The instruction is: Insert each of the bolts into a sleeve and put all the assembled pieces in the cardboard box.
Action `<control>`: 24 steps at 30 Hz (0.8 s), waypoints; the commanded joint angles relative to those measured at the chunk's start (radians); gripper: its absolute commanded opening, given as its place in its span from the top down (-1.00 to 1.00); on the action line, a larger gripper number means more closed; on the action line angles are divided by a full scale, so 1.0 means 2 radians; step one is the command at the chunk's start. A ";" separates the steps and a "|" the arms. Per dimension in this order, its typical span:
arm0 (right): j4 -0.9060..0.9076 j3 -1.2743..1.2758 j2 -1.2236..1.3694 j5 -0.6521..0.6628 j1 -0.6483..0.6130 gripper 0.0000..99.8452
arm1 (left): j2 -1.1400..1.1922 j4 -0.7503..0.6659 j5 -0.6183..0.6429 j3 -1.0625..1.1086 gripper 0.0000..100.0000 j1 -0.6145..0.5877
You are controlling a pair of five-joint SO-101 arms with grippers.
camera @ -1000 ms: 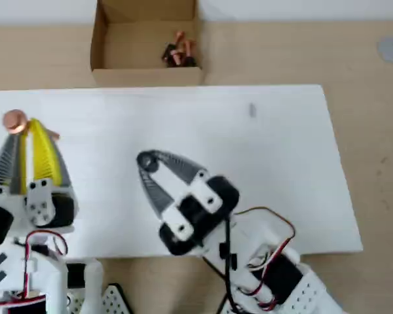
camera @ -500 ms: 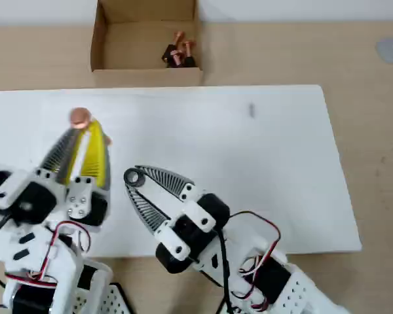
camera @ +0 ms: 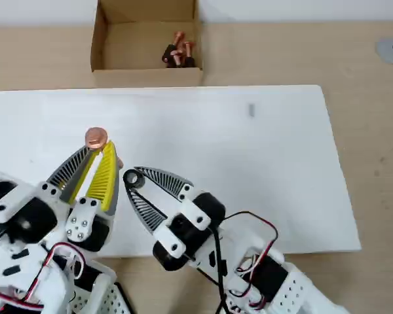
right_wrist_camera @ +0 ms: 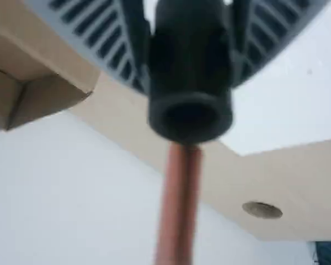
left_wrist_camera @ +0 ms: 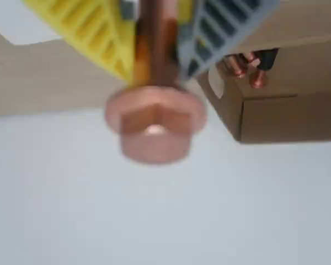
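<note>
High view — left gripper (camera: 99,150) tight on bolt (camera: 95,137), right gripper (camera: 137,181) tight on sleeve (camera: 131,177) — cardboard box (camera: 147,77) beyond, white sheet (camera: 249,170) between.

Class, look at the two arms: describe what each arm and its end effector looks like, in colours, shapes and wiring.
Both arms are white plastic with black motor blocks and loose red and black cables. The left end effector has one yellow and one grey ribbed, tapering finger; the right end effector has two grey ribbed fingers.
</note>
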 commanded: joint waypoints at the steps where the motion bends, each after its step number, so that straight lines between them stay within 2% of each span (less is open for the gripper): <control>1: -0.013 -0.001 -0.010 -0.005 -0.007 0.98 | 0.000 0.002 -0.003 -0.026 0.99 0.007; 5: -0.013 -0.001 -0.010 -0.005 -0.007 0.98 | 0.000 0.018 0.010 -0.029 0.99 0.012; 9: -0.013 -0.001 -0.010 -0.005 -0.007 0.98 | 0.000 0.060 0.026 -0.044 0.99 0.051; 24: -0.012 0.013 -0.010 -0.005 -0.007 0.98 | 0.001 0.050 0.025 -0.081 0.99 0.052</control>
